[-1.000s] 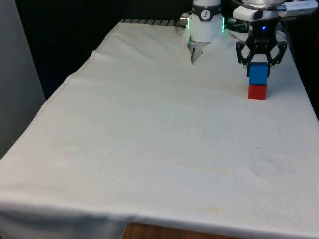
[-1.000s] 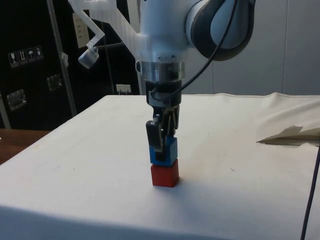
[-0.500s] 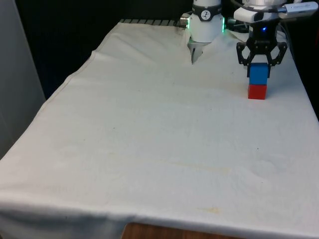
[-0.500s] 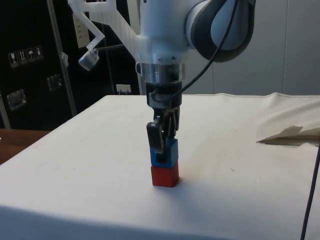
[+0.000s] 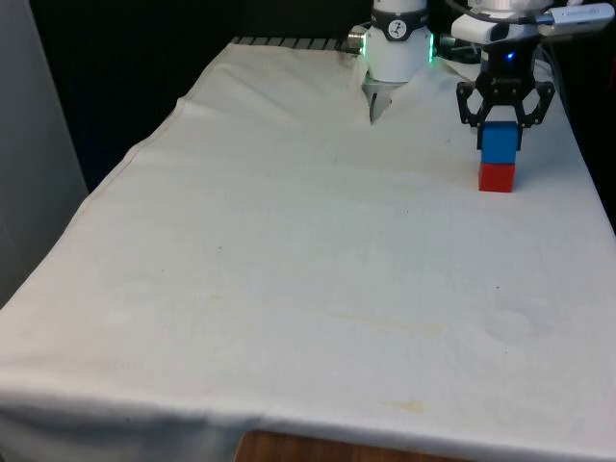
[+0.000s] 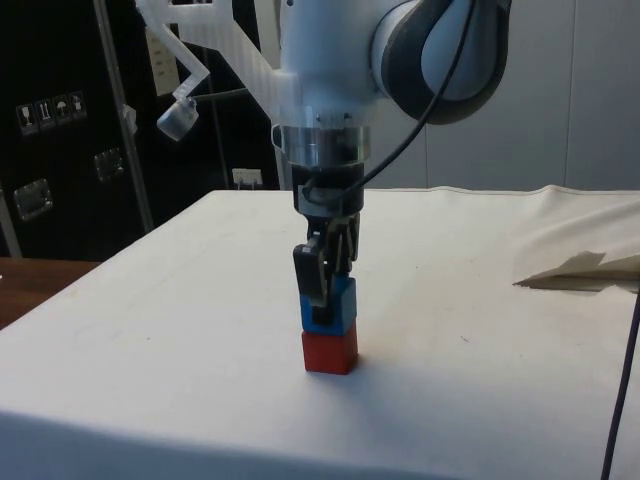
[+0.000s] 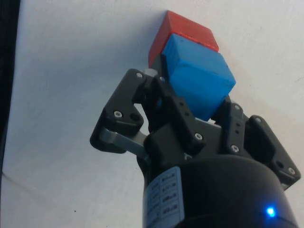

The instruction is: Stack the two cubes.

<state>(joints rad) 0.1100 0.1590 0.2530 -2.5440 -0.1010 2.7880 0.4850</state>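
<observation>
A blue cube (image 5: 500, 144) sits on top of a red cube (image 5: 497, 178) at the far end of the table, on the front view's right. My gripper (image 5: 500, 125) comes straight down over the stack and is shut on the blue cube, one finger against each side. From the side, the blue cube (image 6: 337, 305) rests squarely on the red cube (image 6: 330, 352), and the near finger of the gripper (image 6: 322, 295) covers part of the blue one. In the wrist view the blue cube (image 7: 199, 80) is held between the fingers with the red cube (image 7: 187, 31) just beyond it.
The white cloth (image 5: 289, 250) covers the whole table. Its edge on the front view's right (image 5: 589, 178) runs close to the stack. A raised fold of cloth (image 6: 575, 268) lies to one side of the cubes.
The arm came down slightly with the blue cube, closing the thin gap over the red cube. It has held still for the last half second.
</observation>
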